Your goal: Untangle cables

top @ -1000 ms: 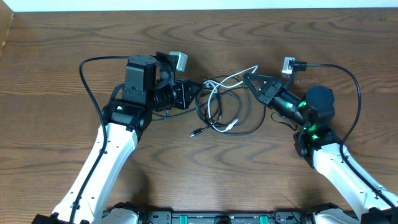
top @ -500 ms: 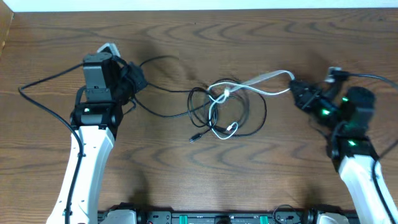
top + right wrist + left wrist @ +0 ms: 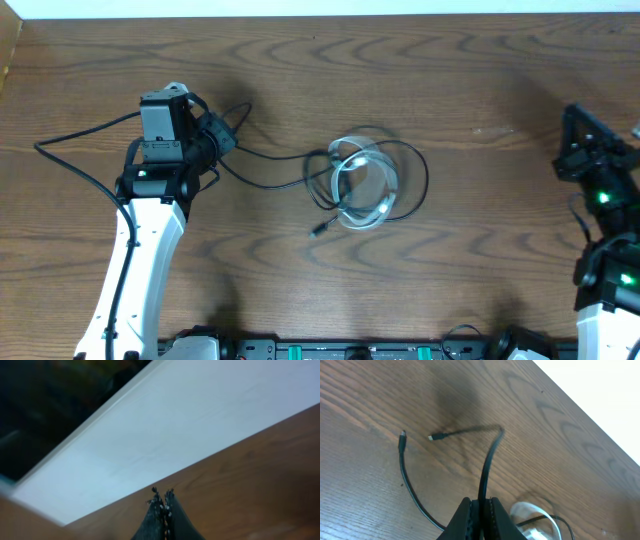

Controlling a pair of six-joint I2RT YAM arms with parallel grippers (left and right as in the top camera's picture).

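Observation:
The black cable (image 3: 270, 183) runs from my left gripper (image 3: 228, 133) across the table to a small bundle in the middle. My left gripper is shut on it. In the left wrist view the jaws (image 3: 481, 506) pinch the black cable (image 3: 489, 462), and its plug end (image 3: 432, 437) sticks out beyond them. The white cable (image 3: 376, 190) lies blurred and coiled in the bundle, looped with the black one; it also shows in the left wrist view (image 3: 532, 510). My right gripper (image 3: 572, 125) is at the far right, shut and empty (image 3: 163, 495), well away from the cables.
A loose black plug end (image 3: 315, 231) lies just left of and below the bundle. The left arm's thick black wire (image 3: 80, 135) arcs out to the left. The right wrist view shows the table's far edge and a white wall (image 3: 165, 425).
My right gripper has let go of the white cable and pulled back to the far right. The white cable has sprung back into the bundle. My left gripper still holds the black cable.

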